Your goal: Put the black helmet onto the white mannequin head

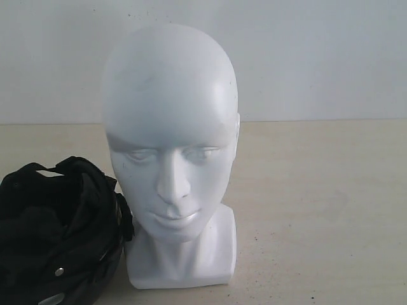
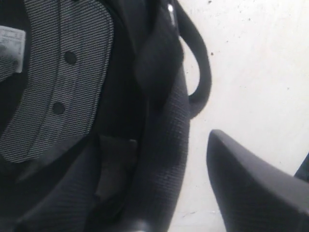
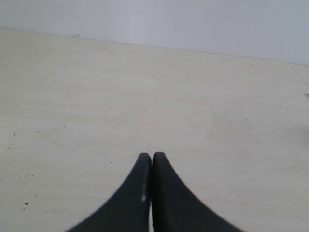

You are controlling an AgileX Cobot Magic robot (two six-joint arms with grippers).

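Observation:
The white mannequin head [image 1: 170, 133] stands upright on its blocky neck base in the middle of the table, facing the exterior camera. The black helmet [image 1: 57, 235] lies at its left, touching the base, with its padded opening turned up. Neither arm shows in the exterior view. In the left wrist view my left gripper [image 2: 161, 145] is open across the black helmet's [image 2: 159, 145] padded rim. One finger [image 2: 251, 188] is outside over the table with a gap to the rim, and the other is lost in the dark lining. My right gripper [image 3: 152, 157] is shut and holds nothing.
The helmet's grey striped lining pad [image 2: 63, 82] and a black strap loop [image 2: 200, 63] show in the left wrist view. The pale table [image 1: 318, 210] stretches to the right of the head. A white wall [image 1: 318, 57] rises behind it.

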